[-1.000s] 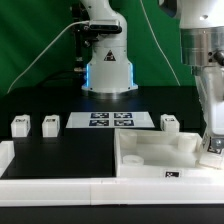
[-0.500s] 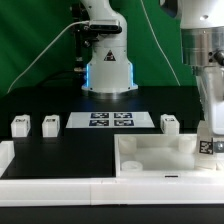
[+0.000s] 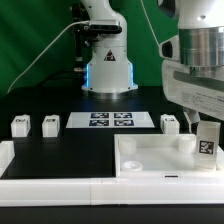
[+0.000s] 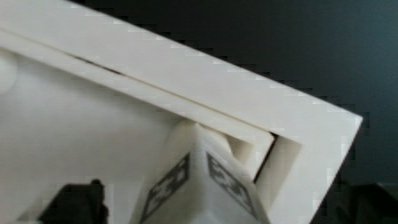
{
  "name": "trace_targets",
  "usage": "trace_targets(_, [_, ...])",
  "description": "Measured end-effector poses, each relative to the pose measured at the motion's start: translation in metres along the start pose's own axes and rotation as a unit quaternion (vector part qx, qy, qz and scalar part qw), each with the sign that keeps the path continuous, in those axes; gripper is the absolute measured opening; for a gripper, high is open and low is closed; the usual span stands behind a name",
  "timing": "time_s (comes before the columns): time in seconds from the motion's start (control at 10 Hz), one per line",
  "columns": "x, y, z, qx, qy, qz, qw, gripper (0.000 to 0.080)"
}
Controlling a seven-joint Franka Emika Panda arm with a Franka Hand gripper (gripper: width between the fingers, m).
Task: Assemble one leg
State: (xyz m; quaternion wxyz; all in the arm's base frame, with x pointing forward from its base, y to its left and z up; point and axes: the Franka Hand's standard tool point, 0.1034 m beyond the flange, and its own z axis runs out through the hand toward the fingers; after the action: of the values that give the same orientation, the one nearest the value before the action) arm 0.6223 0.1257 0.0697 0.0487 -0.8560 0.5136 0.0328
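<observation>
Leftmost in the exterior view, we see two small white legs (image 3: pixel 19 125) (image 3: pixel 49 124) standing side by side on the black table (image 3: pixel 60 150), each showing a marker tag on its face. Next to them, toward the middle, lies the marker board (image 3: pixel 111 121), flat on the table in front of the arm's base (image 3: pixel 108 72), which glows blue. Just beyond the board, on the exterior view's right, a third leg (image 3: pixel 170 123) stands behind the large white square tray-like part (image 3: pixel 150 160), close to its far rim. Along the near edge of the table runs a low white rail (image 3: pixel 50 186).

Farther right, we find the leg of this step (image 3: pixel 208 140) standing upright in the tray's near corner on the exterior view's right, its tag facing the camera. Our gripper (image 3: pixel 198 112) hangs directly above it, the body filling the upper corner of the frame. We read the jaws as spread wide and clear of the leg, gripping nothing. In the wrist view, the leg (image 4: pixel 210 180) sits tucked against the raised rim (image 4: pixel 267 100) at the tray's corner, tags visible on two of its faces, and one dark fingertip (image 4: pixel 75 203) shows off to its side, apart from it.
</observation>
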Motion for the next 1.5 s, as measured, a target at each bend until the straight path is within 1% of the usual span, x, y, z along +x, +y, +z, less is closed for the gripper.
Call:
trace_targets(0.2, [-0.0004, 0.0008, 0.0003, -0.002, -0.001, -0.086, 0.996, 0.0649])
trace_targets(0.3, [0.0003, 0.0010, 0.0002, -0.003, 0.000, -0.162, 0.987, 0.0649])
trace_targets(0.5, [0.0013, 0.0014, -0.0001, -0.008, 0.004, -0.281, 0.960, 0.0649])
trace_targets(0.7, [0.0008, 0.0014, 0.0001, -0.012, 0.006, -0.363, 0.932, 0.0649])
trace_targets(0.8, [0.0022, 0.0019, -0.0001, -0.014, 0.008, -0.416, 0.909, 0.0649])
trace_targets(0.9, [0.0028, 0.0019, 0.0000, -0.014, 0.008, -0.434, 0.901, 0.0649])
trace_targets(1.0, [0.0028, 0.0019, 0.0000, -0.014, 0.008, -0.439, 0.898, 0.0508])
trace_targets(1.1, [0.0028, 0.0019, 0.0000, -0.014, 0.008, -0.438, 0.899, 0.0508])
trace_targets(1.2, [0.0029, 0.0019, 0.0000, -0.014, 0.008, -0.438, 0.899, 0.0369])
trace_targets(1.3, [0.0031, 0.0020, 0.0000, -0.014, 0.008, -0.438, 0.899, 0.0294])
trace_targets(1.5, [0.0033, 0.0020, -0.0001, -0.014, 0.009, -0.438, 0.899, 0.0295])
